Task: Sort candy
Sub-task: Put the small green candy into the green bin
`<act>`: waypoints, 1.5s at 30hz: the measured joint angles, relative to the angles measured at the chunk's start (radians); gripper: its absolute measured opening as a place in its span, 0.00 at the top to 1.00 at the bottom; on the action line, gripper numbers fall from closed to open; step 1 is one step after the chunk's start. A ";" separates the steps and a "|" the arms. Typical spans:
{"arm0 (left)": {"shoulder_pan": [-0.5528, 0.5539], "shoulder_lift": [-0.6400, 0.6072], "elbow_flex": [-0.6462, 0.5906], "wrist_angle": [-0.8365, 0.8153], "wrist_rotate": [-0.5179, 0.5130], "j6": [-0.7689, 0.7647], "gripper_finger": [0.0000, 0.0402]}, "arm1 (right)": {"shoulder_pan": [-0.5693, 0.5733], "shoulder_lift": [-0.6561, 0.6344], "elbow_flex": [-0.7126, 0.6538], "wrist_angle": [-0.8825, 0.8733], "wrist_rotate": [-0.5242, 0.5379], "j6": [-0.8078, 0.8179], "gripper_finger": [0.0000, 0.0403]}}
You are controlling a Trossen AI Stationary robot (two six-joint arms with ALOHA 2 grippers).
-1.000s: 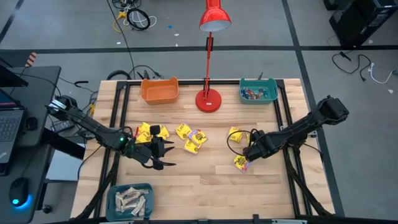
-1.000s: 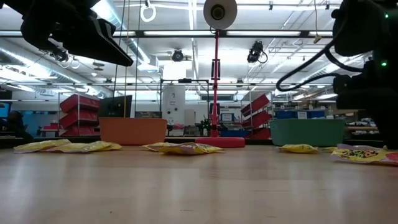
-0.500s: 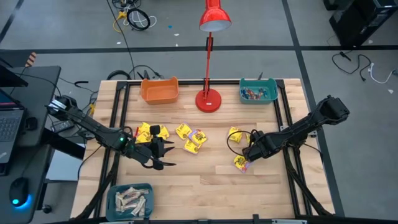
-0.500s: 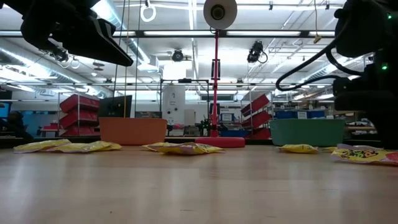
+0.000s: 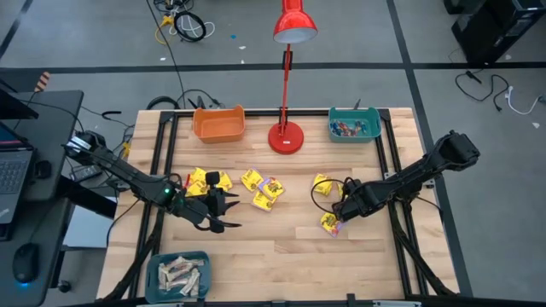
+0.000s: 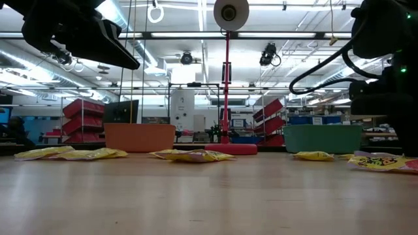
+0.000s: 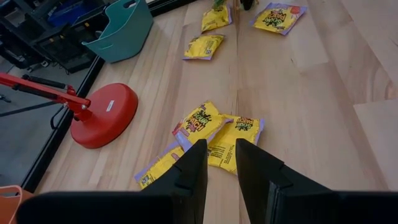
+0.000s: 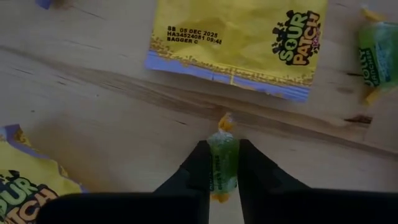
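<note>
The right gripper (image 8: pixel 222 163) has its jaws pressed on a small green wrapped candy (image 8: pixel 222 163), a slim glossy piece with twisted orange ends, lying on the pale wood counter (image 8: pixel 112 118). A second ago, from overhead, that arm sat in the same spot; nothing on the counter has visibly shifted. Just beyond the pinched piece lies a flat yellow Sour Patch packet (image 8: pixel 239 37) with a purple edge and a printed date code. Another green candy (image 8: pixel 376 59) lies near it, and a second yellow packet (image 8: pixel 25 186) lies off to the other side.

The overhead view shows none of that small piece; there the right gripper (image 5: pixel 339 213) is merely a dark shape beside a yellow packet (image 5: pixel 329 223) on the counter's right half.

The left gripper (image 7: pixel 217 163) hovers above the counter with its jaws a narrow gap apart, holding nothing. Below it lie crinkled yellow packets (image 7: pixel 208 134), overlapping each other. Overhead, it sits at the left (image 5: pixel 223 209), near more yellow packets (image 5: pixel 205 180).

At the far edge stand an orange plastic bin (image 5: pixel 219 124), a red lamp base (image 5: pixel 286 136) and a teal bin (image 5: pixel 354 125) with small coloured pieces. A second teal bin (image 5: pixel 177 275) at the near left corner holds pale beige bars.
</note>
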 joint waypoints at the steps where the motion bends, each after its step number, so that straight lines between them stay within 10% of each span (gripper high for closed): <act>1: 0.000 0.000 0.000 0.000 0.000 0.000 0.78 | 0.000 0.000 0.001 0.000 0.000 -0.004 0.89; 21: 0.000 0.000 0.000 0.005 0.000 0.002 0.78 | -0.096 0.002 0.367 -0.359 0.124 -0.252 0.90; 35: 0.000 0.000 0.000 0.008 0.000 0.003 0.78 | -0.599 0.001 0.583 -0.392 0.241 -0.842 0.90; 45: 0.000 0.000 0.000 0.008 0.000 0.001 0.78 | -1.020 0.001 0.589 -0.157 0.119 -1.169 0.90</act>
